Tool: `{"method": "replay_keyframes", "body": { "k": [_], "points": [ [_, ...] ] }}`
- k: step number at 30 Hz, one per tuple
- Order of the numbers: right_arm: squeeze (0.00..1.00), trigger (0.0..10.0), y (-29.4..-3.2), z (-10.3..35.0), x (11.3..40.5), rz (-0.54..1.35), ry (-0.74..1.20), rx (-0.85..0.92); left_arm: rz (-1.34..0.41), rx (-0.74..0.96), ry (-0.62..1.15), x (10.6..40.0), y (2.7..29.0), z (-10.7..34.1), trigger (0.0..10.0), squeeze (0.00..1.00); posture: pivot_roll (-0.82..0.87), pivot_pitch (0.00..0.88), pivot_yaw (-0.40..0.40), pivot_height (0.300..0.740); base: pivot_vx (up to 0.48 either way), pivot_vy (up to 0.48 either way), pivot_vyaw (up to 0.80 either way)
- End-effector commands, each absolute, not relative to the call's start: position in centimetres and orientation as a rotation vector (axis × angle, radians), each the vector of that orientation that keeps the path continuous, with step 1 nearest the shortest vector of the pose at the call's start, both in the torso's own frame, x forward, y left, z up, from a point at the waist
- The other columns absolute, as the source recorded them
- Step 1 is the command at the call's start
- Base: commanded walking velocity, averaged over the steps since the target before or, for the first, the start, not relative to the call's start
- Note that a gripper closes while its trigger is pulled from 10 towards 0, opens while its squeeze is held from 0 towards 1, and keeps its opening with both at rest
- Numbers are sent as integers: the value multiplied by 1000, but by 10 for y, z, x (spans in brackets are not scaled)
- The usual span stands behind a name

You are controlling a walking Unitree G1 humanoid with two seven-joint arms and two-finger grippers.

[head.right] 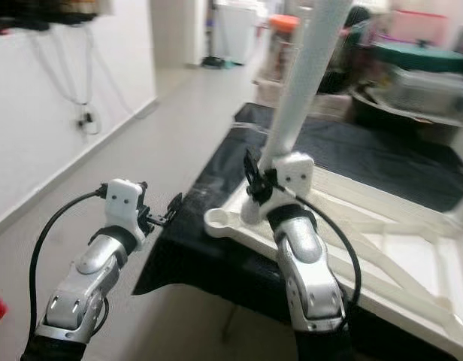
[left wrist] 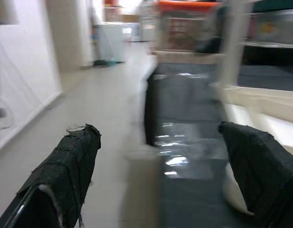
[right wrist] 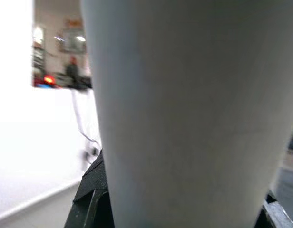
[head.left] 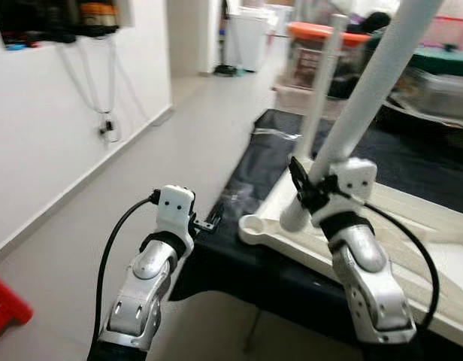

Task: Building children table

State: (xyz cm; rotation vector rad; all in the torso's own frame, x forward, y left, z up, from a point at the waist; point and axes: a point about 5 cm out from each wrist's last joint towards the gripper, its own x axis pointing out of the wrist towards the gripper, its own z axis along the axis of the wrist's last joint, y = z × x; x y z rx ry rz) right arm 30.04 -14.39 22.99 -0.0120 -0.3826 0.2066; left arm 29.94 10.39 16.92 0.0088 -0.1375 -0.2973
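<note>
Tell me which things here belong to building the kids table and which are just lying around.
Job: white table leg held in the right gripper; upturned white tabletop; second leg already standing; left gripper, open.

Lying about: orange-lidded bin; red object.

Right gripper (head.left: 307, 197) raised over the near corner of the desk (head.left: 246, 256), fingers (right wrist: 89, 199) clamped around the base of the white table leg (head.left: 367, 98), forearm angled up. Left gripper (head.left: 209, 223) just off that desk corner, fingers (left wrist: 65, 175) spread wide (nothing between them).
</note>
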Motion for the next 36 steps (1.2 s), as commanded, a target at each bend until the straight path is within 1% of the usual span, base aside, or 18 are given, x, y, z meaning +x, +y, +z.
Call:
{"method": "replay_keyframes", "body": {
  "k": [1,7,12,13,15,17,18,19,20,22,24,26,29,36],
  "points": [
    [0,10000,-152,228,302,171,-379,-4,-321,10,-155,298,97,175,10000,0,89,0,-113,740,0,0,800],
    [0,10000,-153,228,303,169,-380,1,-324,17,-160,295,96,175,10000,0,93,0,-116,740,0,0,800],
    [0,10000,-152,219,293,161,-357,16,-326,31,-162,289,96,173,10000,0,98,0,-118,740,0,0,800],
    [0,10000,-154,214,285,137,-345,26,-326,33,-163,286,97,173,10000,0,92,0,-109,740,0,0,494],
    [0,10000,-154,214,285,137,-345,26,-326,33,-163,286,97,173,10000,0,92,0,-109,740,0,0,494],
    [0,10000,-158,211,266,59,-349,26,-333,38,-170,280,97,173,10000,0,81,0,-96,740,0,0,0],
    [0,10000,-158,211,266,59,-349,26,-333,38,-170,280,97,173,10000,0,81,0,-96,740,0,0,0],
    [0,10000,-159,211,257,17,-359,3,-338,43,-176,278,96,174,10000,0,75,0,-88,740,0,0,0],
    [0,10000,-159,211,257,17,-359,3,-338,43,-176,278,96,174,10000,0,75,0,-88,740,0,0,0],
    [0,10000,-160,211,247,-29,-377,-48,-343,45,-181,277,95,173,10000,0,70,0,-80,740,0,0,0],
    [0,10000,-160,211,247,-29,-377,-48,-343,45,-181,277,95,173,10000,0,70,0,-80,740,0,0,0],
    [0,10000,-161,204,241,-66,-353,-49,-359,55,-188,277,92,173,10000,0,64,0,-68,740,0,0,-200],
    [0,10000,-160,199,237,-81,-333,-45,-369,55,-189,278,90,174,10000,0,61,0,-63,740,0,0,-800],
    [0,10000,-153,200,239,-61,-335,-35,-372,57,-194,279,88,176,10000,0,66,0,-73,740,0,0,-800]
  ]
}}
